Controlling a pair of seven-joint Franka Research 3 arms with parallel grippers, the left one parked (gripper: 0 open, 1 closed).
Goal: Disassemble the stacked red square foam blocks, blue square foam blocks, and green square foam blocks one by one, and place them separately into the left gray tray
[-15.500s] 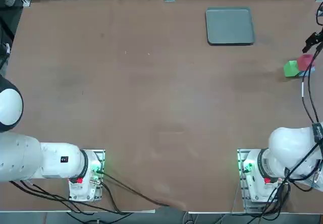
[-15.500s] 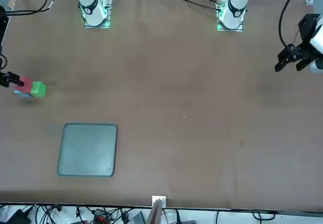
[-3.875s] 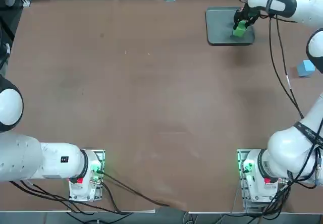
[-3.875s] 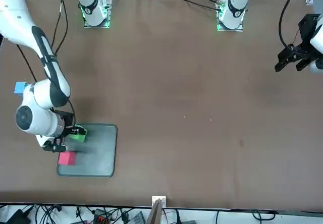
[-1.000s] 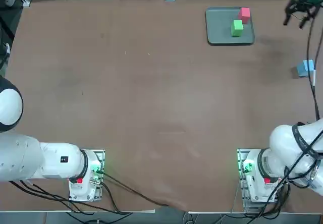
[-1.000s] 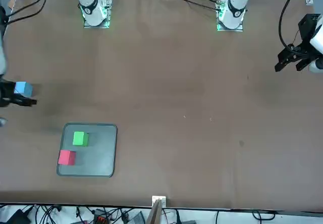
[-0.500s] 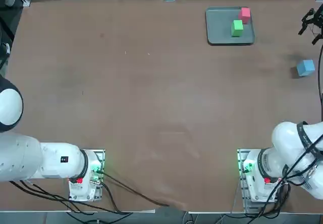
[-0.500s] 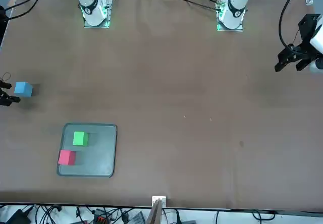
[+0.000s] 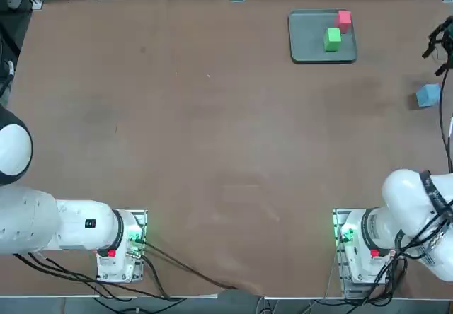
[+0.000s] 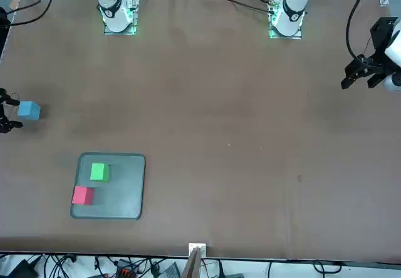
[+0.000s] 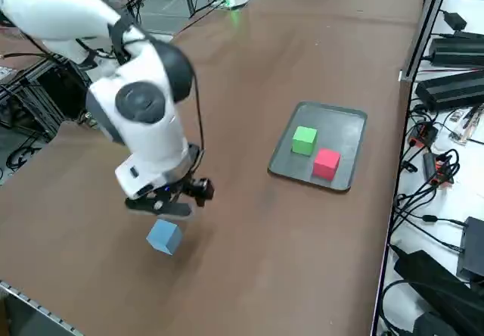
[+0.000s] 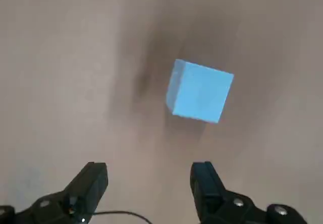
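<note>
Writing or brand marks cannot be read on any of the cubes, the tray or my own body. My right gripper (image 12: 149,176) hangs above the brown table (image 9: 212,116) near its right edge, its two black fingers (image 12: 91,181) spread apart with nothing between them. Just below and ahead of them sits the small light sky-blue foam cube (image 12: 199,90), alone on the tabletop, resting flat on one face and turned at a slight angle to my fingers, so its edges run askew to the line between the fingertips; being a cube, it has no long axis to speak of. From overhead this blue cube (image 9: 427,95) lies well apart from the flat dark gray rectangular tray with rounded corners (image 9: 306,45), which sits toward the far side of the table. Inside that tray the small bright green foam cube (image 9: 332,39) rests near the middle, and the small pinkish-red foam cube (image 9: 344,20) sits near the tray's far right corner, close to the green one.
</note>
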